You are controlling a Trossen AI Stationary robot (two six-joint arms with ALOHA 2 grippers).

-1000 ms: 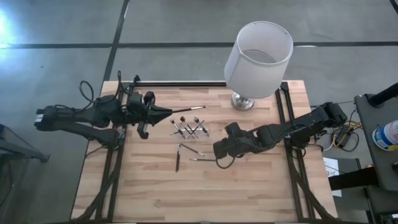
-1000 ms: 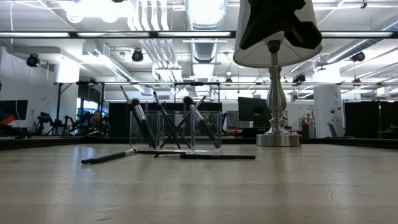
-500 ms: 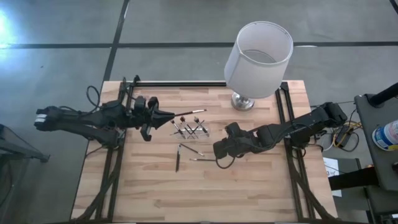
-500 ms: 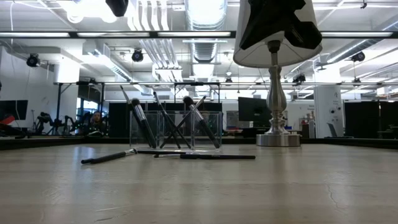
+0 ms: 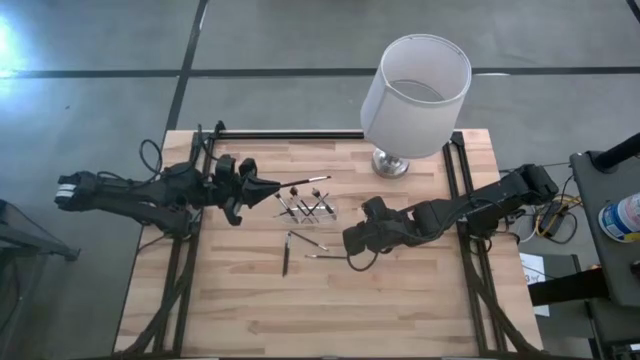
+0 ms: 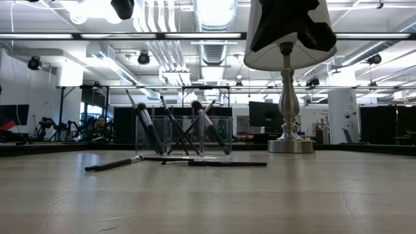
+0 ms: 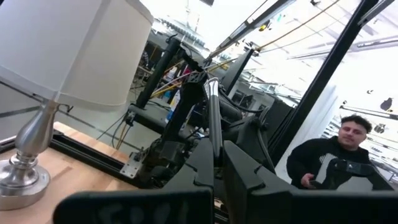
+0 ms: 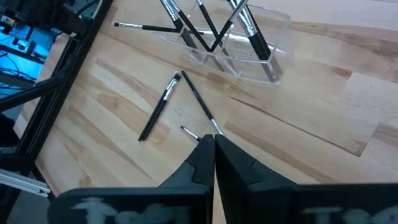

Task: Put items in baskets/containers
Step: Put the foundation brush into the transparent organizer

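The items are thin make-up brushes with silvery shafts and dark ends. Several stand tilted in the clear tray (image 5: pixel 305 207), which also shows in the low view (image 6: pixel 183 136) and the right wrist view (image 8: pixel 261 43). Three brushes lie on the table near it (image 5: pixel 285 258) (image 5: pixel 305 240) (image 5: pixel 325 257). My left gripper (image 5: pixel 275 185) is to the left of the tray, shut on one brush (image 5: pixel 310 181). My right gripper (image 5: pixel 350 241) is shut and well above the table and the lying brushes (image 8: pixel 202 109) (image 8: pixel 189 132). My left gripper pinches one end of the brush's shaft (image 7: pixel 212 134) between its two fingers. The fingers come roughly level from the table's left. The brush sticks out ahead in line with them, lifted clear, just beyond the tray's far side. My right gripper's shut fingertips (image 8: pixel 208 146) are well above the lying brushes; they touch none.
A lamp with a white drum shade (image 5: pixel 415 80) stands on its silver foot (image 5: pixel 390 163) at the far right of the table. Black rails run along the table's left (image 5: pixel 185 270) and right (image 5: pixel 470 270) edges. A person (image 7: pixel 339 155) is beyond the table.
My left gripper has sunk a little with its brush: a dark part has come into the top of the low view. The brush stays pointing toward the table's right. The right arm and the lying brushes have kept still.
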